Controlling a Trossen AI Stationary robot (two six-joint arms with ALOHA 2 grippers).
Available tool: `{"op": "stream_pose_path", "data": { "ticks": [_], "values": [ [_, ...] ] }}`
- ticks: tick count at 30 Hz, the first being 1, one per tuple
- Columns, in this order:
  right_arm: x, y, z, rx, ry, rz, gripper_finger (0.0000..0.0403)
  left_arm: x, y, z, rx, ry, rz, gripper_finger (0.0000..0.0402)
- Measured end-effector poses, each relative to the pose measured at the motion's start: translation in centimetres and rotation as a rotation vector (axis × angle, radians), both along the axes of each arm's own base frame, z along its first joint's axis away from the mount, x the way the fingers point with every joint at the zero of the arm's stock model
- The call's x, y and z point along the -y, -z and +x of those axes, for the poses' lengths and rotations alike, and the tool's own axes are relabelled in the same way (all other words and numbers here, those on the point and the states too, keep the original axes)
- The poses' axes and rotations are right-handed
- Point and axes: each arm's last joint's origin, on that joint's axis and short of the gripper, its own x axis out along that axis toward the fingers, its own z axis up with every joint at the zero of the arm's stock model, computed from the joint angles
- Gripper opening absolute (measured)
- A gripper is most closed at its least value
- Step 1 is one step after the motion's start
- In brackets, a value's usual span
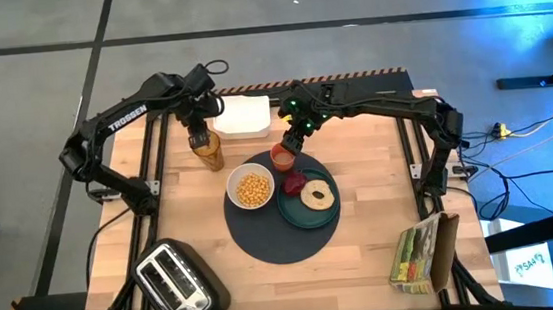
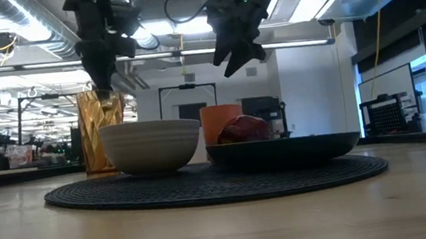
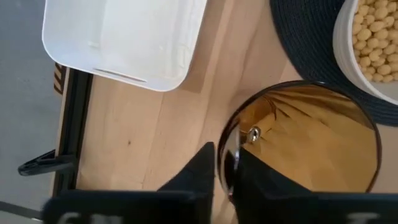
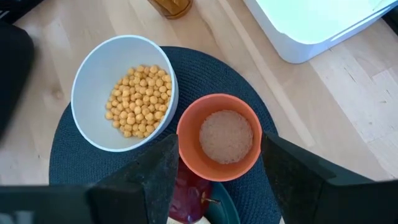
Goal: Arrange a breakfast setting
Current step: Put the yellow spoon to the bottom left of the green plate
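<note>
Round mat (image 1: 280,215) is lying near the bench's (image 1: 377,267) middle. On it: white bowl (image 1: 251,188) holding yellow cereal (image 1: 252,188), teal plate (image 1: 309,201) carrying bagel (image 1: 317,195) and red fruit (image 1: 294,183). Orange cup (image 1: 282,157) is sitting at the mat's far rim, just beside bowl and plate.

Right gripper (image 1: 295,139) is hanging above the cup, fingers (image 4: 298,177) spread wide either side of it, not touching; the low view shows it well clear overhead.

Left gripper (image 1: 198,139) is gripping the rim of an amber tumbler (image 1: 208,153), one finger (image 3: 196,171) outside, one inside. Tumbler is standing on bare wood, off the mat, toward the bench's far left.

White bin (image 1: 241,116) is sitting at the far edge, between the two arms. Toaster (image 1: 172,281) is occupying the near left corner, cereal bag (image 1: 421,253) the near right corner. Open wood is showing along the right side and the near edge.

Bench is pale butcher-block on a dark frame. Grey floor all round; the low view is showing an open workshop with ceiling ducts and strip lights.
</note>
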Motion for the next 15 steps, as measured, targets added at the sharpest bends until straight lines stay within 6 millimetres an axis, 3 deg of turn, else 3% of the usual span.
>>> {"op": "stream_pose_path", "data": {
  "ticks": [3, 15],
  "values": [
    [0.0, 0.0, 0.0, 0.0, 0.0, 0.0, 0.0218, 0.0, 0.0, 0.0, 0.001, -0.015, -0.002, 0.0008],
    [0.0, -0.1, 0.1, 0.01, 0.0, -0.004, 0.0218, 1.7, -1.4, -0.6, 0.004, 0.014, 0.043, 0.0005]
  ]
}}
